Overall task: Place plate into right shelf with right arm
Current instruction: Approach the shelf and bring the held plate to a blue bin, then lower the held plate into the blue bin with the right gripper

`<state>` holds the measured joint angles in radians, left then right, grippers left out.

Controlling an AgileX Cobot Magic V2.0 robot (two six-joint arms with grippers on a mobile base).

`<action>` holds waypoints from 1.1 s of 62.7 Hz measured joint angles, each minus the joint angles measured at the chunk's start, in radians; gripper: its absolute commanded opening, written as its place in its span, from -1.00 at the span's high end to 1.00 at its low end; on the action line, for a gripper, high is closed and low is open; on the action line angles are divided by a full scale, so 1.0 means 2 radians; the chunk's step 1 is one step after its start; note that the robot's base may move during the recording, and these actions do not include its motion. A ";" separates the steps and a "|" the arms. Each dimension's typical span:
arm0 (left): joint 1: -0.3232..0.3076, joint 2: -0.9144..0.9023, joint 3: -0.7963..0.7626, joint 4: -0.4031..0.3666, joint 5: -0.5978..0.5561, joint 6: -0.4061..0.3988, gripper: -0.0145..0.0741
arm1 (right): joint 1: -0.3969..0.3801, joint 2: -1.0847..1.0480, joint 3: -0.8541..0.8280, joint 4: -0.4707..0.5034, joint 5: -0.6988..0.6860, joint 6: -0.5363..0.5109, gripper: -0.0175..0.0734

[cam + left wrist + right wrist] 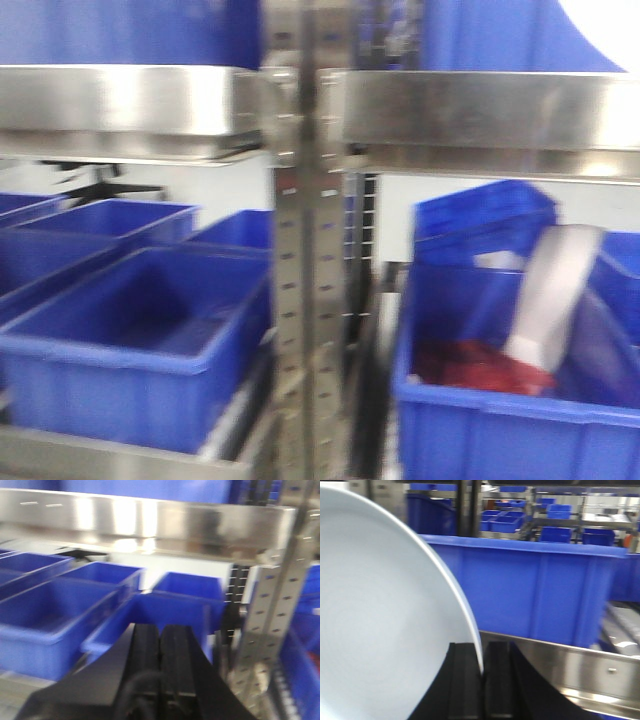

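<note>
Plate [380, 620] cropped left | right hand [482, 652] grasping its rim | left hand [160, 632] clenched

Plate [380, 620]: one.
Hands: two, the left hand [160, 630] and the right hand [482, 655].
Steel front rails [120, 100]: two in the front view.
Perforated post [310, 250]: one, between the rails.
Blue bins [130, 350], lower shelf level: at least six; blur prevents a firm count.
White sheet [550, 290]: one.

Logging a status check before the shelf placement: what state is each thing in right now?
plate: gripped at its rim, standing on edge
right pincer: shut on the plate
left pincer: shut, holding nothing
blue bin: holds a white sheet and red stuff
</note>
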<state>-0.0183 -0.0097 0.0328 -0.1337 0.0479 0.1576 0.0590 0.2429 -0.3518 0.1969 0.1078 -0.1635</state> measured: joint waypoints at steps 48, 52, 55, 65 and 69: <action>0.000 0.000 0.000 0.000 0.000 0.000 0.96 | 0.000 0.000 0.000 0.000 0.000 0.000 0.49; 0.000 0.000 0.000 0.000 0.000 0.000 0.96 | 0.000 0.000 0.000 0.000 0.000 0.000 0.49; 0.000 0.000 0.000 0.000 0.000 0.000 0.96 | 0.000 0.000 0.000 0.000 0.000 0.000 0.49; 0.000 0.000 0.000 0.000 0.000 0.000 0.96 | 0.000 0.000 0.000 0.000 0.000 0.000 0.49; 0.000 0.000 0.000 0.000 0.000 0.000 0.96 | 0.000 0.000 0.000 0.000 0.000 0.000 0.49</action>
<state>-0.0183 -0.0097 0.0328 -0.1337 0.0479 0.1576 0.0590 0.2429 -0.3518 0.1969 0.1078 -0.1635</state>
